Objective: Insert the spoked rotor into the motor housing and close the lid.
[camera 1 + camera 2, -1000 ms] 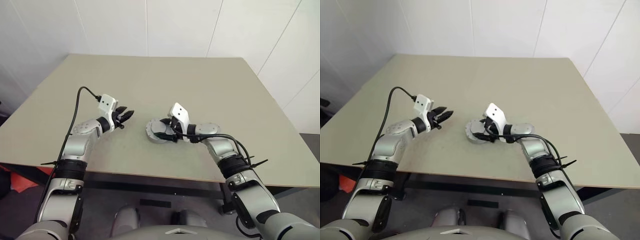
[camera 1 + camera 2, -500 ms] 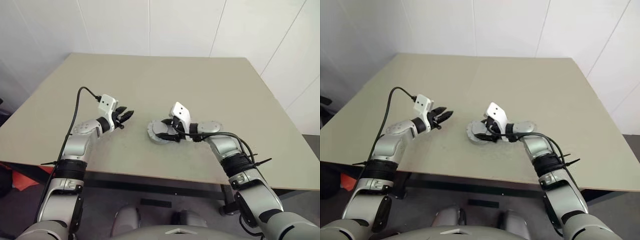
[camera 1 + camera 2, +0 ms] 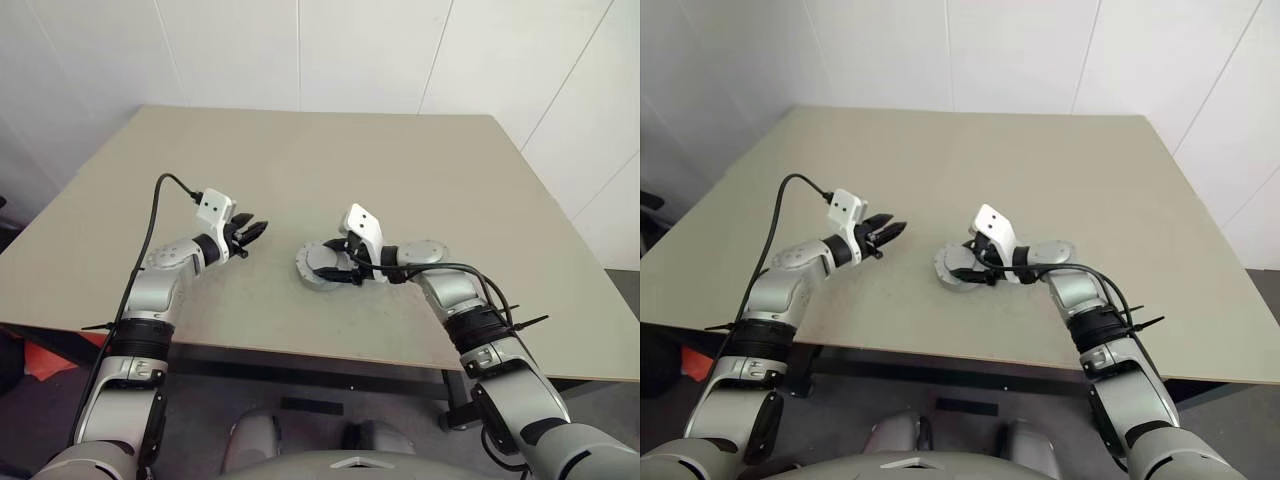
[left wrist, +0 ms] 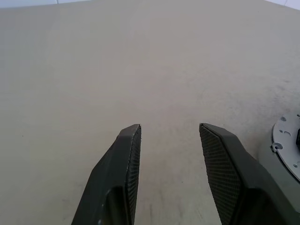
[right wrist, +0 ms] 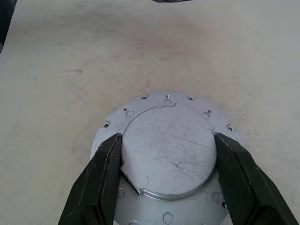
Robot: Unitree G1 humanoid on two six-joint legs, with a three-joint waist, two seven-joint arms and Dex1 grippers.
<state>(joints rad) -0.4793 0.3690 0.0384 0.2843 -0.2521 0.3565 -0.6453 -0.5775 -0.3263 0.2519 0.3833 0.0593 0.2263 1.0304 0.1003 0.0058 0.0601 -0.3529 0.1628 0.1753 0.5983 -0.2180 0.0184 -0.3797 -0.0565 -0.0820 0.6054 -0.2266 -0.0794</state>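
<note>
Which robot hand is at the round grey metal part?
The right hand, poised over the lid; the left hand hovers over bare table.

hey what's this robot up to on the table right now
The right gripper has its two black fingers spread on either side of the raised round centre of a grey metal motor assembly, whose plain outer face is up, so the lid looks to be on. It sits on the tan table. Whether the fingers actually press on it is hard to tell. The left gripper hangs open and empty off to the side, above bare table.
</note>
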